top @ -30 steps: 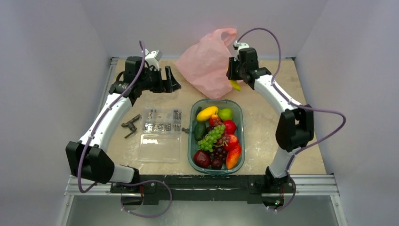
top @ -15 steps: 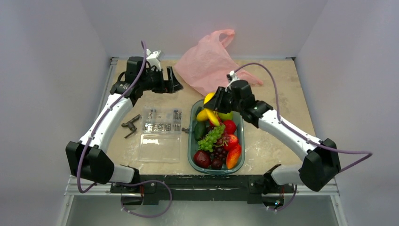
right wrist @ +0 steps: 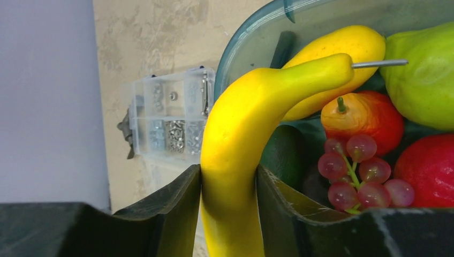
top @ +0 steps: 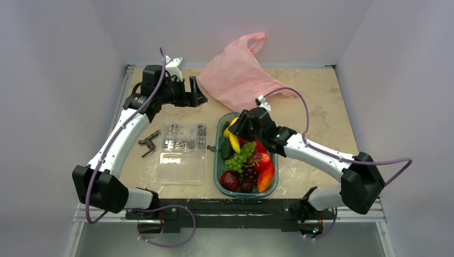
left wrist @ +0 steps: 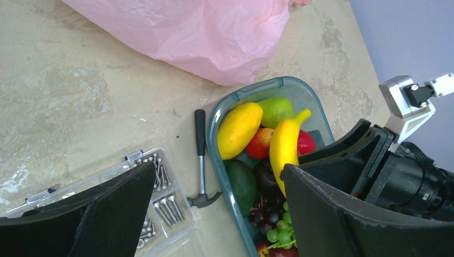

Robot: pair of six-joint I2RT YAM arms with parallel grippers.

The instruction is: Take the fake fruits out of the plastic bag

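Gripping the yellow banana (right wrist: 251, 118) between its two fingers, the right gripper (top: 236, 129) hung over the far end of the green tray (top: 216, 160), with the banana just above the fruit lying there. Green grapes (top: 241, 155), a red apple (top: 262, 144) and a mango (top: 266, 177) lay inside that tray. The pink plastic bag (top: 235, 75) lay crumpled just beyond the tray's far end. The left gripper (top: 194, 92) stood with jaws wide apart, off the tray's far left corner.

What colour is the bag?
Pink, translucent; the bag shows best in the left wrist view.
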